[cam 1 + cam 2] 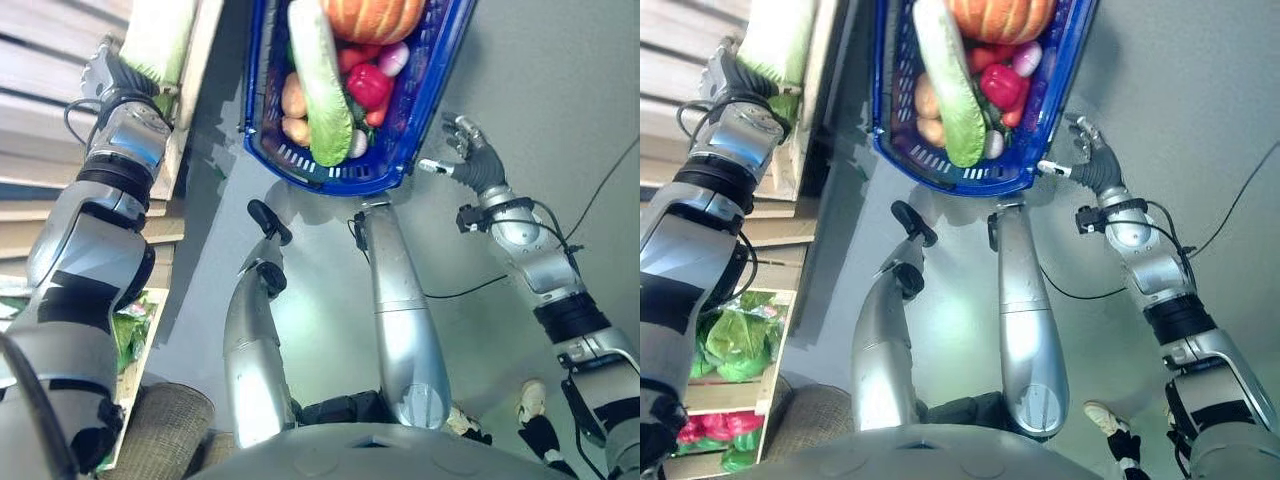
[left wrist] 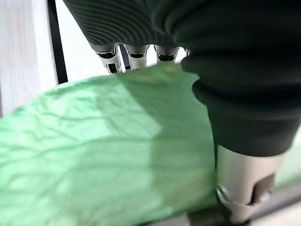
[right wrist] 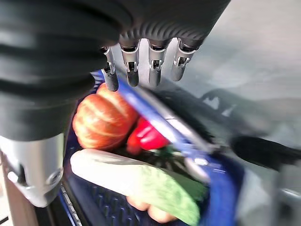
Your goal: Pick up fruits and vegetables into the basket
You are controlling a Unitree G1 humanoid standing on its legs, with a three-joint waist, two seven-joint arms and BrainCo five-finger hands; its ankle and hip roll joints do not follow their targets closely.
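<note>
A: Floor status?
B: Plain grey floor [image 1: 560, 90]. Blue basket [image 1: 420, 100] sits on it ahead of the robot, loaded: long cabbage [image 1: 318, 85] lying diagonally across the top, orange pumpkin [image 1: 372, 15] at the far end, red pepper [image 1: 368, 85] beside the cabbage, a couple of potatoes [image 1: 294, 100] at the left wall.
A: Left side?
B: Wooden shelf [image 1: 195, 90] with pale slatted boards. More leafy greens [image 1: 730, 340] in a lower compartment.
A: Hands?
B: Left robot hand [image 1: 110, 65] is up at the shelf, open around a second cabbage [image 2: 94, 150]; fingers [image 2: 136, 54] reach over its far side, thumb on the near side. Right robot hand [image 1: 470, 155] is just beside the basket's right rim, fingers spread apart, holding nothing.
</note>
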